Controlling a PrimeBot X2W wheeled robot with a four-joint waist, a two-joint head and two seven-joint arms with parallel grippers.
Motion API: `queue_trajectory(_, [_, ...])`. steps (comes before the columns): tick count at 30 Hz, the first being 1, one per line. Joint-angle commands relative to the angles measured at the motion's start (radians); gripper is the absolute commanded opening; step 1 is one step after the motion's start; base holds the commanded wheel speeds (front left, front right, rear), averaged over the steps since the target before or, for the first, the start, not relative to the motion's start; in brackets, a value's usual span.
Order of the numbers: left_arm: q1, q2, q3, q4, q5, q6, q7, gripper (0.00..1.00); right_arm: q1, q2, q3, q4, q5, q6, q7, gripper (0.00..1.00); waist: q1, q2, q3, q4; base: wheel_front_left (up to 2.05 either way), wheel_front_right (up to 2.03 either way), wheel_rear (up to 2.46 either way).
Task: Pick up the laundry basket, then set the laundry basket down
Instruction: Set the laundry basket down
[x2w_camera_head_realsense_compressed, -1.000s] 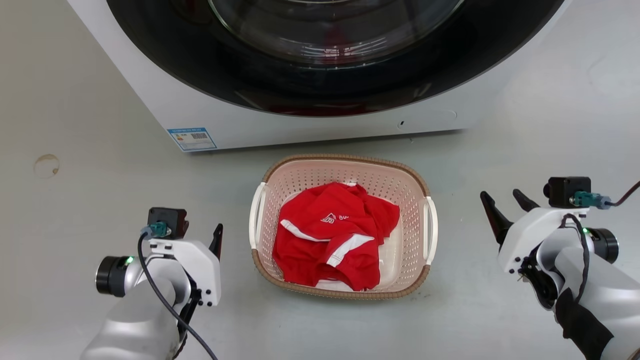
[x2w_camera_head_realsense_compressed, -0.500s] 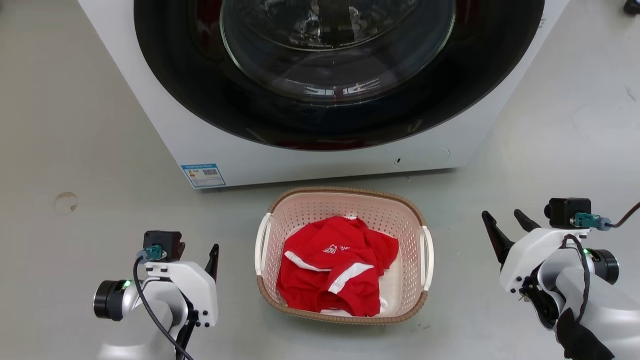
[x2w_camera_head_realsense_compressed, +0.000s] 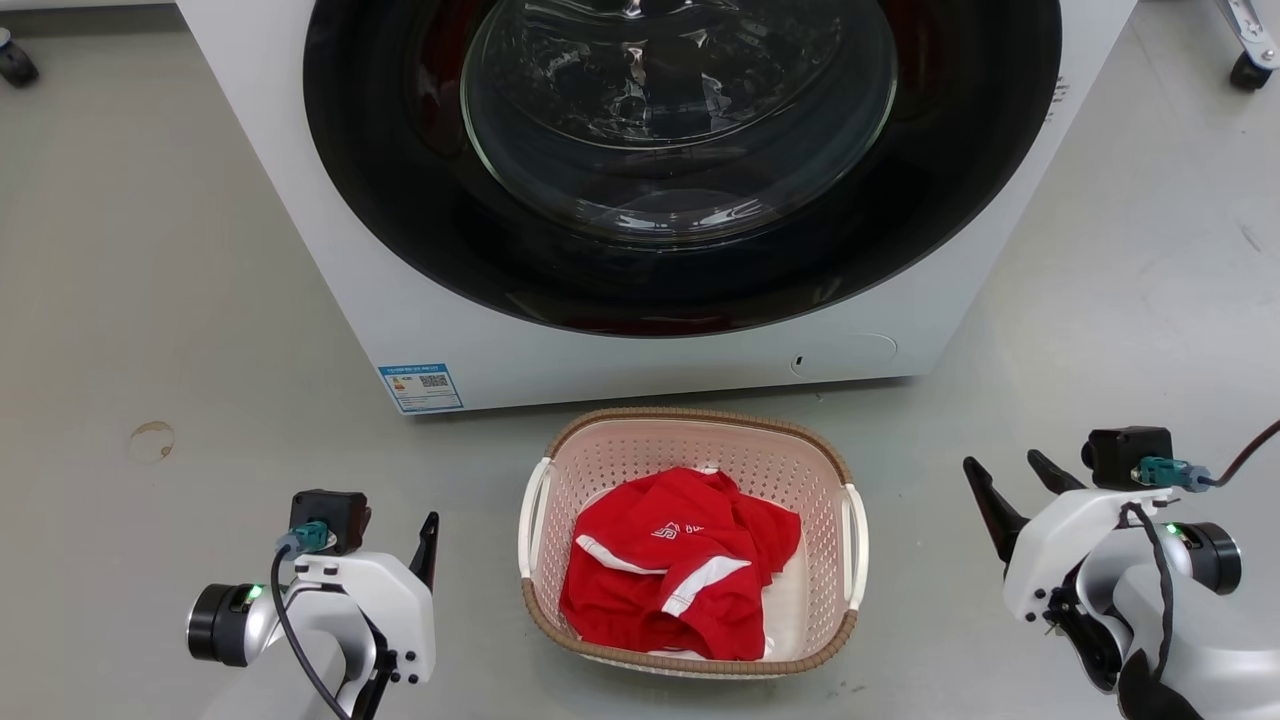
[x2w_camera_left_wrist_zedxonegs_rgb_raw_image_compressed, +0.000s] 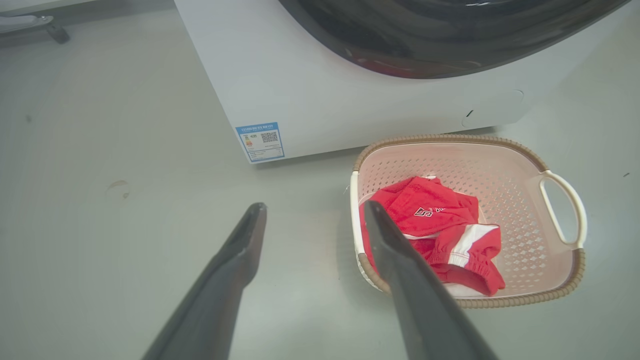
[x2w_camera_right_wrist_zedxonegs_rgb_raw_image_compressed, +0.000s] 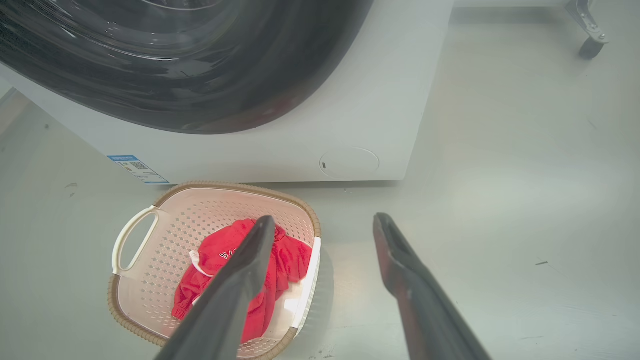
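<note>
The laundry basket (x2w_camera_head_realsense_compressed: 700, 414) is pale pink perforated plastic with a brown woven rim and two white loop handles. It stands on the grey floor just in front of the washing machine, with a crumpled red garment (x2w_camera_head_realsense_compressed: 670, 560) inside. My left gripper (x2w_camera_head_realsense_compressed: 425, 525) hovers open to the basket's left, clear of the left handle (x2w_camera_head_realsense_compressed: 528, 520). My right gripper (x2w_camera_head_realsense_compressed: 1002, 460) is open too, farther out on the right side. In the left wrist view the open gripper (x2w_camera_left_wrist_zedxonegs_rgb_raw_image_compressed: 314, 205) frames bare floor beside the basket (x2w_camera_left_wrist_zedxonegs_rgb_raw_image_compressed: 500, 190). The right wrist view has the basket (x2w_camera_right_wrist_zedxonegs_rgb_raw_image_compressed: 200, 215) left of the gripper (x2w_camera_right_wrist_zedxonegs_rgb_raw_image_compressed: 324, 217).
A white front-loading washing machine (x2w_camera_head_realsense_compressed: 640, 360) with a dark round door (x2w_camera_head_realsense_compressed: 680, 120) rises right behind the basket. A blue label (x2w_camera_head_realsense_compressed: 420, 387) is on its lower left corner. Caster wheels (x2w_camera_head_realsense_compressed: 1245, 70) stand at the far right. A ring stain (x2w_camera_head_realsense_compressed: 150, 440) marks the floor.
The head camera has tilted up, so the basket sits lower in the picture and more of the washer door shows. Both grippers stay open beside the basket, which rests on the floor throughout.
</note>
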Motion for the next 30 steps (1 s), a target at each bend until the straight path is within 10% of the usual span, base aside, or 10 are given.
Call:
queue_trajectory(1, [-0.005,0.024,0.032,-0.008,0.016,0.004,-0.014,1.0,-0.011,-0.018,0.016,0.001,0.005,-0.004,-0.014,1.0,0.0,0.0,0.0,0.001,0.0,0.0,0.0])
queue_trajectory(16, [-0.023,0.011,0.09,-0.016,0.032,-0.003,-0.014,1.0,-0.087,-0.053,0.072,-0.03,0.036,-0.004,-0.013,1.0,0.0,0.0,-0.009,0.002,0.0,0.0,0.0])
queue_trajectory(30, [0.055,0.059,0.187,-0.23,0.099,0.073,-0.014,1.0,-0.047,-0.095,-0.094,-0.155,-0.085,-0.004,-0.014,1.0,0.0,0.0,-0.019,0.0,0.0,0.0,0.0])
